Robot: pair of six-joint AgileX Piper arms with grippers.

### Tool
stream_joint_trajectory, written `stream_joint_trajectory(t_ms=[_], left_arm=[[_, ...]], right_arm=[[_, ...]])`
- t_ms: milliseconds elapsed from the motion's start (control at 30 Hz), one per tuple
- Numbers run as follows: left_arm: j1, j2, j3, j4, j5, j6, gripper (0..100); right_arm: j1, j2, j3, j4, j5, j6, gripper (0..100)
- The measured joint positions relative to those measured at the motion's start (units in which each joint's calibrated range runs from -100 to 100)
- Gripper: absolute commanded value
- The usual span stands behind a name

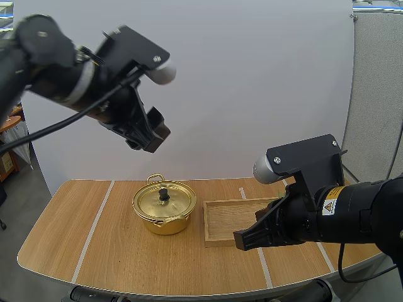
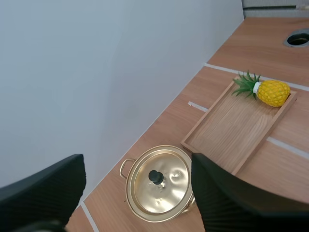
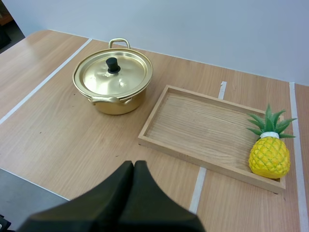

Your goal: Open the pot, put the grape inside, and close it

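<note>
A gold pot (image 1: 164, 207) stands on the table with its lid (image 1: 163, 199) on and a black knob (image 1: 163, 194) on top. My left gripper (image 1: 150, 137) hangs high above the pot, open; in the left wrist view its fingers (image 2: 53, 188) stand wide apart over the pot (image 2: 159, 186). My right gripper (image 1: 244, 240) is shut on nothing, well above the table by the near edge of the wooden tray (image 1: 230, 220). A yellow toy pineapple (image 3: 269, 155) lies in the near right corner of the tray (image 3: 203, 128). Its pot (image 3: 112, 79) is left of the tray.
The wooden table (image 1: 113, 251) has white tape lines (image 1: 94, 229) running front to back. A white wall stands right behind the pot and tray. Bare tabletop lies left of the pot and in front of it.
</note>
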Motion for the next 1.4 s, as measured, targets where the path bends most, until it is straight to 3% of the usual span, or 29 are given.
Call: stream_joint_trajectory(t_ms=[533, 767, 800, 867, 933, 967, 1267, 1400], left_arm=[[0.0, -15.5, 0.21, 0.0, 0.61, -5.94, 100], [0.0, -30.3, 9.83, 0.0, 0.61, -8.8, 100], [0.0, -30.55, 10.9, 0.0, 0.61, -8.9, 92], [0.0, -32.52, 12.68, 0.0, 0.61, -9.36, 61], [0.0, -35.28, 16.84, 0.0, 0.61, -9.71, 17], [0.0, -35.63, 17.45, 0.0, 0.61, -9.71, 3], [0.15, -36.86, 28.13, 0.09, 0.61, -11.81, 0], [0.23, -36.89, 32.13, 0.09, -3.22, -13.82, 0]], right_arm=[[0.0, 0.0, 0.0, 1.65, 0.0, 0.0, 0], [-0.1, 0.0, 0.0, 2.61, 0.0, 0.0, 0], [-0.1, -0.02, 0.0, 2.61, 0.0, 0.0, 0], [-0.26, -0.25, 0.0, 2.61, 0.0, 0.0, 0], [-0.74, -1.05, 0.0, 2.61, -0.14, 0.0, 0], [-1.05, -1.79, 0.0, 2.61, -0.14, 0.0, 0], [-4.35, -7.78, 0.0, 2.71, -1.82, 0.0, 0], [-5.76, -7.95, 0.94, 2.82, -13.47, 0.0, 0]])
